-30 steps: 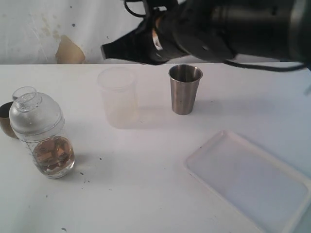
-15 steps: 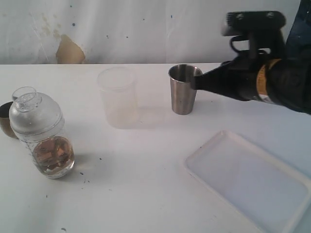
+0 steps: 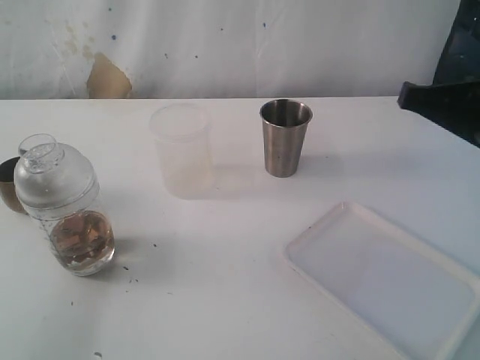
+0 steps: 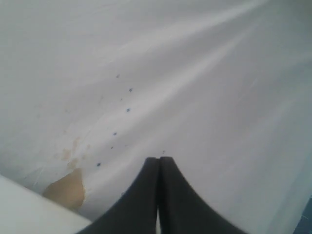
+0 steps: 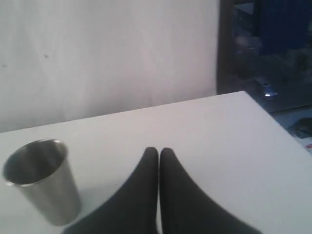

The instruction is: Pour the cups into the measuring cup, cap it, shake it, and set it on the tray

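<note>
Liquid (image 3: pixel 82 241), amber-brown, fills the lower part of the measuring cup (image 3: pixel 71 225), which I see standing upright at the front left of the table (image 3: pixel 225 285). A clear dome lid (image 3: pixel 56 180) sits capped on top of it. Just behind it, at the left edge of my exterior view, the wooden cup (image 3: pixel 7 184) pokes out, half cut off by the frame; whether the two touch I cannot tell. Farther back, toward the middle, stands the frosted cup (image 3: pixel 182 150), upright with its mouth up. To its right and apart from it, the steel tumbler (image 3: pixel 285 139) also stands upright, and its inside looks dark to me. The tray (image 3: pixel 390 281) lies flat at the front right, running out of frame at the corner, well apart from the measuring cup.

My right gripper (image 3: pixel 403 94) shows only as a dark tip at the right edge of the exterior view, off to the right of the steel tumbler and touching nothing. Its wrist camera shows the two fingers pressed together with nothing between them and the tumbler nearby on the table. My left gripper (image 4: pixel 159 160) is outside the exterior view. Its wrist camera shows the fingers closed flat against each other, holding nothing, and pointed at the white wall (image 4: pixel 195 73) with its brown stain (image 4: pixel 66 190).
</note>
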Robot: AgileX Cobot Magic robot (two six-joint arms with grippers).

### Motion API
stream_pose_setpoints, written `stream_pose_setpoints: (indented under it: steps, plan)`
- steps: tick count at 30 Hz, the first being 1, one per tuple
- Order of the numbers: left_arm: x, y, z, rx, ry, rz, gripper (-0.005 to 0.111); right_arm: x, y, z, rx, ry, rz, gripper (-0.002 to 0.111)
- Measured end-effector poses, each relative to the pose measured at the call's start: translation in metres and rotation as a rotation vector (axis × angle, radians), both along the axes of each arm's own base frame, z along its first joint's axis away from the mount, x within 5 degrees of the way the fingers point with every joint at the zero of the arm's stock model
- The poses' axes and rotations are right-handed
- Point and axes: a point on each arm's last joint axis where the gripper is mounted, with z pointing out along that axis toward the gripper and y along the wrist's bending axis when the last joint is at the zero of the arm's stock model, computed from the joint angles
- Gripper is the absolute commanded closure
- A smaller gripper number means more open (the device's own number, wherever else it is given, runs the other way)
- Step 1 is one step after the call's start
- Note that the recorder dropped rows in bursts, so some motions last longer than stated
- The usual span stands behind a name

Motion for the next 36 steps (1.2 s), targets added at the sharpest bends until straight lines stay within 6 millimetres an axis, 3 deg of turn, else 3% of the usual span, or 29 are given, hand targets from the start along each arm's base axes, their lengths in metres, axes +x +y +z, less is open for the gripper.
stream_pose_setpoints:
  steps: [4, 8, 14, 18, 22, 31, 36]
  plan:
    - [0.005, -0.01, 0.015, 0.165, -0.064, -0.046, 0.107, -0.002, 0.017, -0.001, 0.045, 0.03, 0.158, 0.108]
    - [0.02, -0.019, 0.043, 0.296, -0.061, -0.096, 0.107, -0.006, 0.042, -0.008, 0.085, 0.117, 0.434, 0.108]
    - [0.06, -0.033, 0.071, 0.484, 0.025, -0.184, 0.107, -0.02, 0.065, -0.02, 0.084, 0.212, 0.715, 0.108]
    - [0.109, -0.04, 0.061, 0.531, 0.203, -0.271, 0.107, -0.029, 0.062, -0.044, 0.071, 0.289, 0.729, 0.108]
    - [0.141, -0.045, 0.049, 0.567, 0.298, -0.333, 0.107, -0.033, 0.059, -0.055, 0.057, 0.324, 0.718, 0.108]
    - [0.167, -0.053, 0.013, 0.653, 0.392, -0.432, 0.107, -0.032, 0.058, -0.055, 0.053, 0.321, 0.711, 0.108]
    - [0.172, -0.054, 0.008, 0.637, 0.392, -0.454, 0.107, -0.032, 0.058, -0.055, 0.053, 0.321, 0.711, 0.108]
